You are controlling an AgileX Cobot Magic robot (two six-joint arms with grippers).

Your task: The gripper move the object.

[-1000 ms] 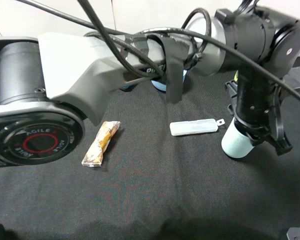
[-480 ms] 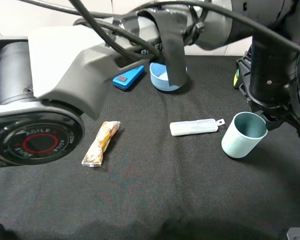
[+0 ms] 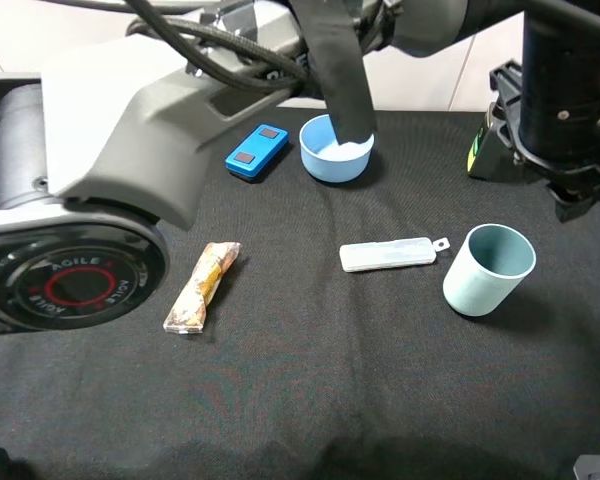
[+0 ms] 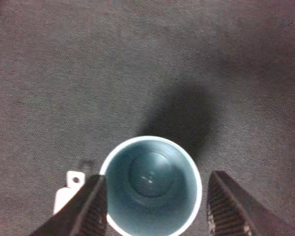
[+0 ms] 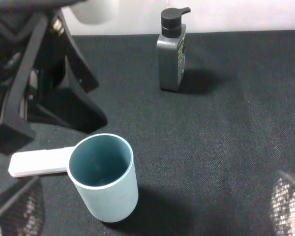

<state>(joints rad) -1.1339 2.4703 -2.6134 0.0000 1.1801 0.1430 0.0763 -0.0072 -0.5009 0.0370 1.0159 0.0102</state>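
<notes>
The object, a pale teal-blue cup (image 3: 488, 270), stands upright on the black cloth at the right, with nothing touching it. My left gripper (image 3: 585, 200) reaches across from the left and hangs well above it, slightly behind. In the left wrist view I look straight down into the cup (image 4: 151, 184), and the left gripper (image 4: 157, 177) is open with its fingers (image 4: 88, 209) wider apart than the rim. In the right wrist view the cup (image 5: 104, 177) stands close in front of the open right gripper (image 5: 152, 202).
A white plastic case (image 3: 388, 254) lies just left of the cup. A snack bar (image 3: 202, 287) lies further left. A light-blue bowl (image 3: 335, 150) and a blue device (image 3: 257, 152) sit at the back. A dark pump bottle (image 5: 171, 54) stands behind the cup. The left arm's bulky base (image 3: 70, 280) fills the left side.
A second ago my left gripper was down around the cup. It has since risen straight up and clear of it. The cup stays upright in the same spot.
</notes>
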